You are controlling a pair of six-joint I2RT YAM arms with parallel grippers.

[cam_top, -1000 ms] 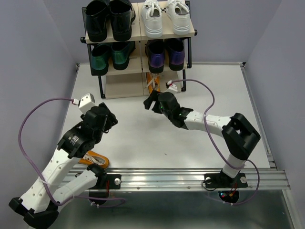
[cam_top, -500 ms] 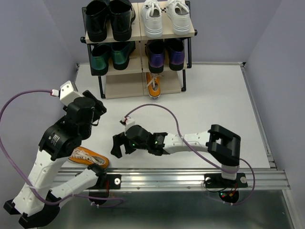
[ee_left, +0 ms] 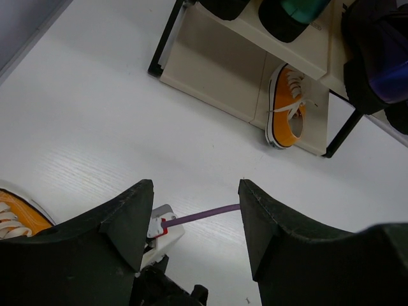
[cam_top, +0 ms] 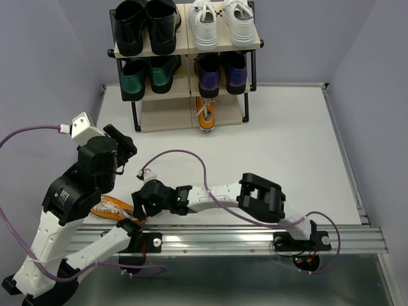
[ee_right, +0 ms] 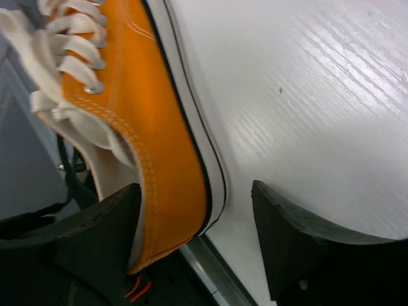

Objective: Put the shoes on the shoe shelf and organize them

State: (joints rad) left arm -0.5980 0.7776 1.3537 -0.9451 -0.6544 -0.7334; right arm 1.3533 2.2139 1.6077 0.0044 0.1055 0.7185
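Note:
The shoe shelf [cam_top: 163, 118] stands at the back. White sneakers [cam_top: 221, 23] are on its top right and purple loafers [cam_top: 221, 72] on the middle right. One orange sneaker [cam_top: 205, 115] sits on the bottom tier, also seen in the left wrist view [ee_left: 288, 105]. The other orange sneaker [cam_top: 109, 208] lies at the near left edge, partly under my left arm. My right gripper [cam_top: 138, 208] reaches across to it; in its wrist view the open gripper [ee_right: 197, 217] straddles the sneaker's heel [ee_right: 159, 127]. My left gripper [cam_top: 120, 141] is open and empty above the table [ee_left: 196, 191].
A shiny black pair [cam_top: 145, 25] is on the shelf's top left and a metallic green pair [cam_top: 149, 74] below it. My right arm lies low across the near table, its purple cable [cam_top: 185, 156] looping over it. A metal rail [cam_top: 255, 237] runs along the front edge.
My right arm has swung from the shelf's front down and left to the loose orange sneaker. My left arm has drawn back to the left, uncovering more of that sneaker.

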